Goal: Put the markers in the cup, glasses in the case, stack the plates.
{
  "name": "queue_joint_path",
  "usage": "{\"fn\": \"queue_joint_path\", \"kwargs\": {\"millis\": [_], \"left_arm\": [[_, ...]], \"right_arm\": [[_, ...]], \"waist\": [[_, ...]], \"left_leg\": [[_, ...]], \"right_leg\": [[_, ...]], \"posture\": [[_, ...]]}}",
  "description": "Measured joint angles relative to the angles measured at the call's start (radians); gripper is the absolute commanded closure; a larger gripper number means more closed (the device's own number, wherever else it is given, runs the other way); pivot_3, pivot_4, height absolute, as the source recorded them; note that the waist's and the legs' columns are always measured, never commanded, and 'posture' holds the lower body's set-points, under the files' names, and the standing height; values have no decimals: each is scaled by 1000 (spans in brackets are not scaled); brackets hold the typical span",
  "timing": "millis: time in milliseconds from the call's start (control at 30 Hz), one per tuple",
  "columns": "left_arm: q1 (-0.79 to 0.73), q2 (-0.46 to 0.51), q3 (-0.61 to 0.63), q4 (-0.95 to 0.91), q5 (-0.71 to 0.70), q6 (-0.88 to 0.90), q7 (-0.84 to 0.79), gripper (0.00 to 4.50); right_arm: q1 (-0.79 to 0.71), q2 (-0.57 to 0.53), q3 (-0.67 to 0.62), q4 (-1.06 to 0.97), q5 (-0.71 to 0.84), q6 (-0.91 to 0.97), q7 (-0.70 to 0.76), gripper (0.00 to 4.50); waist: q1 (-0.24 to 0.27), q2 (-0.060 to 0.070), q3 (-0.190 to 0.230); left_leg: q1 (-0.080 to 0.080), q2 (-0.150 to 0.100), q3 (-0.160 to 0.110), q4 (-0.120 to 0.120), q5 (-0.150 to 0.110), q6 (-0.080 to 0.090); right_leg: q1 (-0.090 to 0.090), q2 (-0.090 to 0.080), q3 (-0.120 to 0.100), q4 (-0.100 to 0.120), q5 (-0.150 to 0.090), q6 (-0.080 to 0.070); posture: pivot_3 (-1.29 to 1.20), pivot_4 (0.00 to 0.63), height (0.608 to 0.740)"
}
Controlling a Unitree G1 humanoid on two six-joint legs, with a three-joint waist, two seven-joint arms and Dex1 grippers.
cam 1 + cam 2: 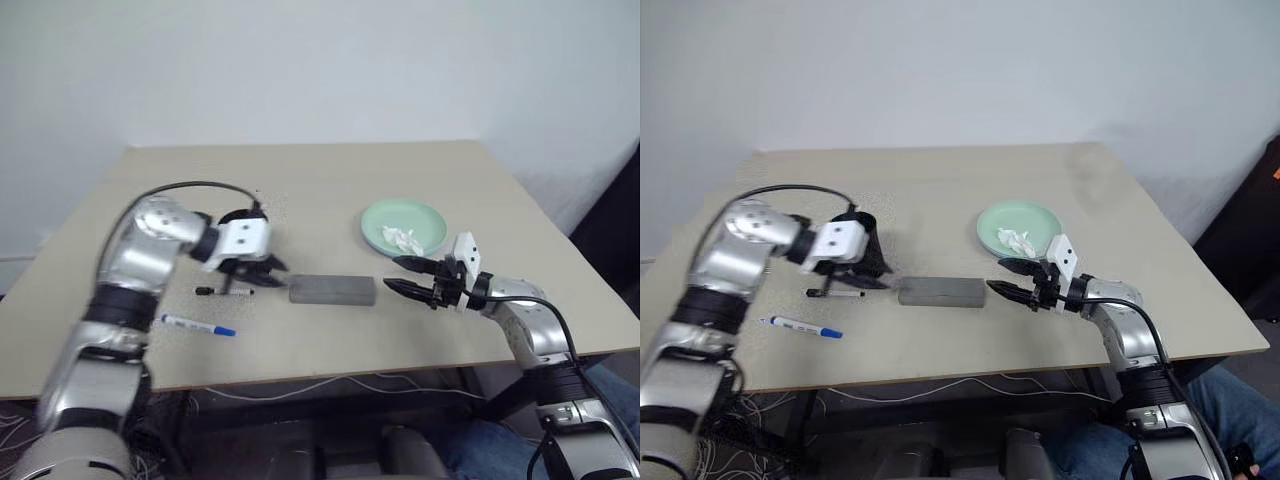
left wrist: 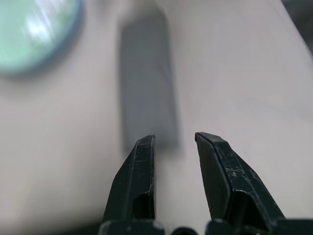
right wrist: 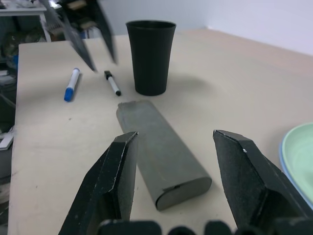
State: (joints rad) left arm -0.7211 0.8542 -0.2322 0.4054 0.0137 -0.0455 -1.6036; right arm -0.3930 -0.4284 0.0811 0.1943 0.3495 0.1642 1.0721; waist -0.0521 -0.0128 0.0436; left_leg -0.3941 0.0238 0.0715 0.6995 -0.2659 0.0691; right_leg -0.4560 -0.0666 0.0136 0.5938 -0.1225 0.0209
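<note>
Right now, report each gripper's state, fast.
Left gripper: open, holding nothing, above the table near the black-ended marker.
Right gripper: open, empty, pointing at the closed grey case.

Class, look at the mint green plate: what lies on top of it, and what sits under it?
A crumpled white tissue lies on the green plate. Beneath it, a light blue rim shows; the rest is covered.

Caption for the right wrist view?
Open right end effector faces closed grey case; black cup and two markers beyond.
</note>
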Motion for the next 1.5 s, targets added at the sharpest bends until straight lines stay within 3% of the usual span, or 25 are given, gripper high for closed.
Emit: {"fn": "queue_joint_path", "kwargs": {"millis": [100,167,300,433,467,800,1233,1333,1500], "left_arm": [[13,112,-69,-12,-46,-8,-7,3139],[13,171,-121,-14,-75,-10,-8,2792],[2,261,-267,6,-134,-22,-9,1517],[-61,270,-375,94,-127,-92,-9,162],[-91,266,-403,134,-104,-124,-9,73],[-240,171,-527,441,51,-297,-8,73],[-240,69,-512,609,205,-406,-2,73],[-233,65,-492,610,216,-422,0,614],[-214,64,-455,608,245,-443,8,2331]], "right_arm": [[-25,6,14,18,-2,0,5,1864],[-38,9,16,22,-2,0,10,1864],[-45,15,23,52,-9,-1,18,1864],[-56,22,29,65,-14,-2,21,1864],[-59,23,30,65,-15,-2,21,1864],[-59,27,38,66,-15,0,35,1864],[-59,26,39,75,-17,1,44,1864],[-58,26,39,75,-17,2,44,1864],[-49,26,39,73,-16,4,43,1864]], "waist": [[7,0,0],[7,-1,0],[7,-1,0],[7,-1,0],[7,-1,0],[7,-1,0],[7,-2,0],[7,-2,0],[7,-2,0]], "left_leg": [[0,0,1,1,-2,-4],[0,0,1,1,-2,-4],[-2,0,2,0,-2,-4],[-2,1,6,0,0,-1],[-2,1,6,0,0,-1],[-3,1,7,0,0,0],[-3,1,7,0,0,0],[-3,1,7,0,0,0],[-3,1,7,0,0,0]], "right_leg": [[1,-2,-1,0,0,0],[1,-2,-1,-1,0,0],[0,-2,-2,-1,0,0],[-1,0,-2,0,0,0],[-1,-1,-2,0,0,0],[-2,-1,-2,-1,0,0],[-3,-1,-2,-1,0,0],[-3,-1,-2,0,0,0],[-3,-1,-2,0,0,0]], "posture": [[0,0,721],[0,0,721],[0,0,721],[0,0,721],[0,0,721],[0,0,721],[0,0,721],[0,0,721],[0,0,721]]}}
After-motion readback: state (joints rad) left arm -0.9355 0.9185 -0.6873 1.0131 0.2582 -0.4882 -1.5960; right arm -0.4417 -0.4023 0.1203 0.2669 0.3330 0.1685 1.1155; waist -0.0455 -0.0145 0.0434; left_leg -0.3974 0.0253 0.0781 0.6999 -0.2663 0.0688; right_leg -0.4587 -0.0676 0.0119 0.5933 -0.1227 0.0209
